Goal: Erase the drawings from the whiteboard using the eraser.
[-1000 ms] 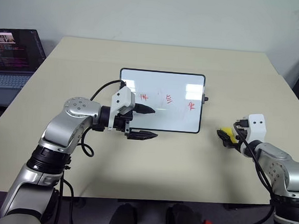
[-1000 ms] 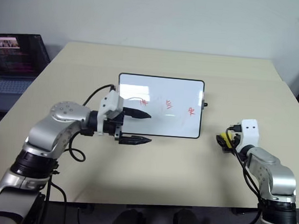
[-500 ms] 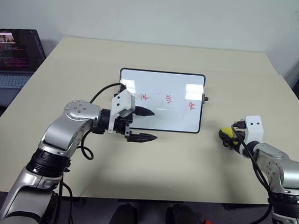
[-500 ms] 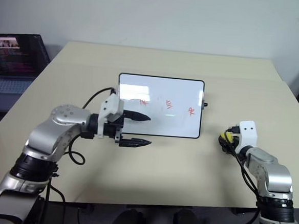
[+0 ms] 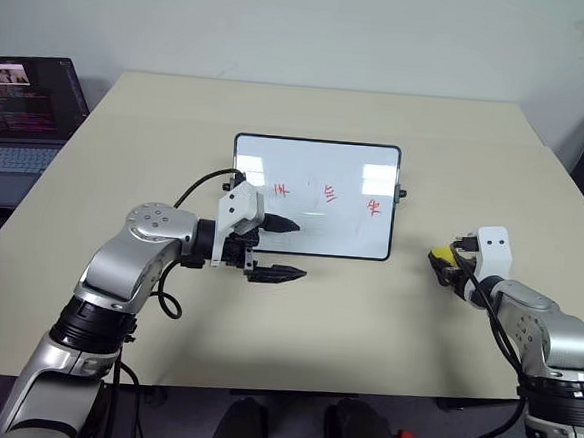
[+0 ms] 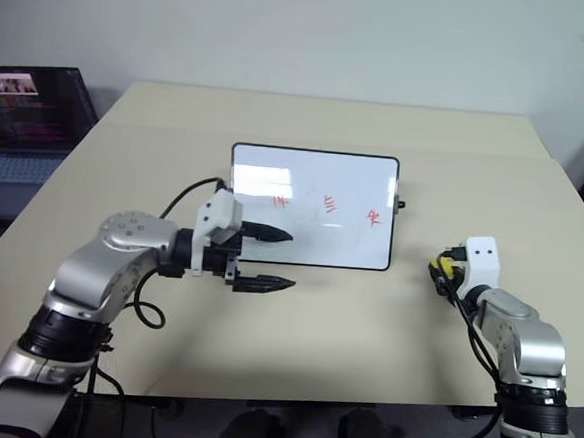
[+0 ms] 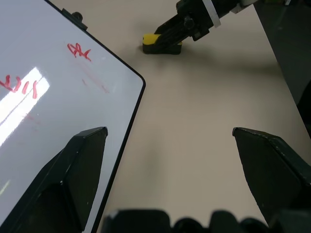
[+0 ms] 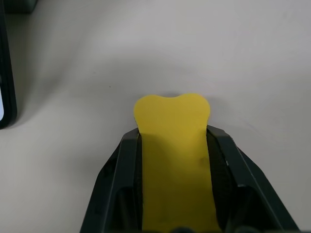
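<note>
The whiteboard [image 5: 316, 161] lies flat at the middle of the table, with three red drawings [image 5: 331, 194] in a row on its near half. My left gripper [image 5: 300, 248] hovers open over the board's near left edge, one finger above the white surface and one above the table. To the right of the board, the yellow eraser [image 5: 438, 256] rests on the table. My right gripper [image 5: 447, 268] is shut on it. In the right wrist view the black fingers [image 8: 127, 160] press both long sides of the eraser [image 8: 172, 126]. The left wrist view shows the eraser [image 7: 154, 41] beyond the board's corner.
An open laptop [image 5: 23, 120] stands off the table's left side. The beige table [image 5: 346, 313] has bare surface in front of the board and between the two arms. A small black knob [image 5: 402, 195] sticks out from the board's right side.
My right gripper's fingers have closed from wide open onto the eraser. The left arm has hardly moved.
</note>
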